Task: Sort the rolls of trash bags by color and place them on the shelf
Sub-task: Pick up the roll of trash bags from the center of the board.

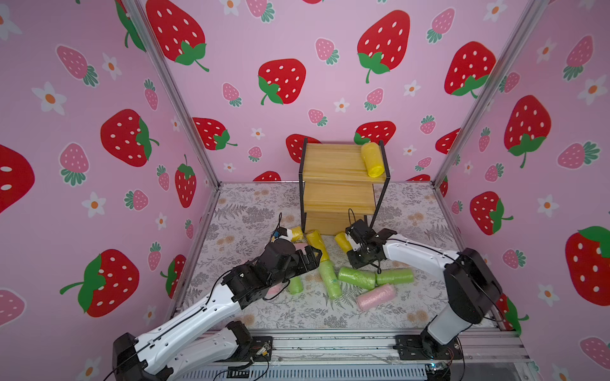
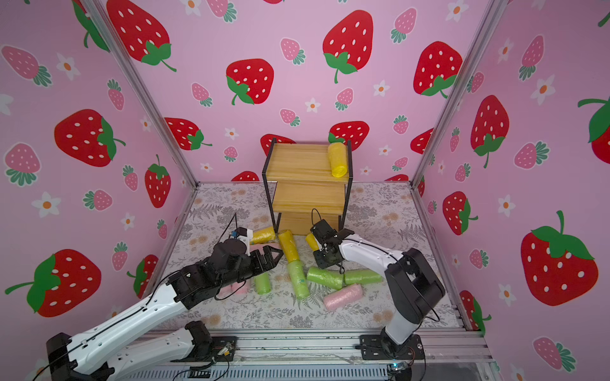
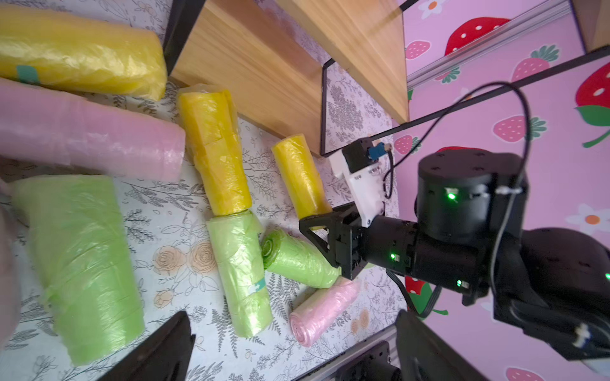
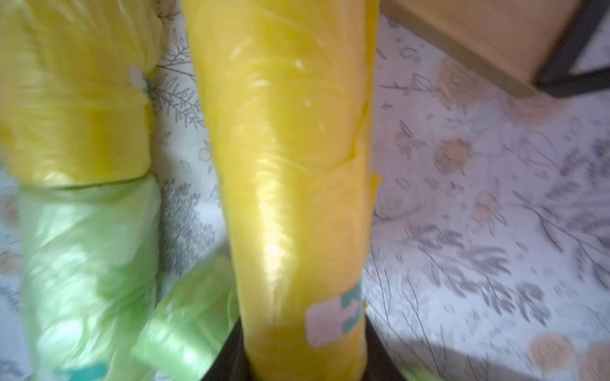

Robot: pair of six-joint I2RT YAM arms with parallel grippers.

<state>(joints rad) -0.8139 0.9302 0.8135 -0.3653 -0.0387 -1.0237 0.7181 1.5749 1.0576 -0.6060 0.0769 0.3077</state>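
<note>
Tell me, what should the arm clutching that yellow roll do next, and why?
Probably lift it straight up. The right gripper is shut on one end of a yellow roll, low beside the other rolls, so rising first should clear them. The shelf's top board already carries another yellow roll, the likely destination.

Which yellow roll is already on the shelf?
The yellow roll lying at the right end of the shelf's top board. The other three yellow rolls are down on the table, one between the right gripper's jaws.
</note>
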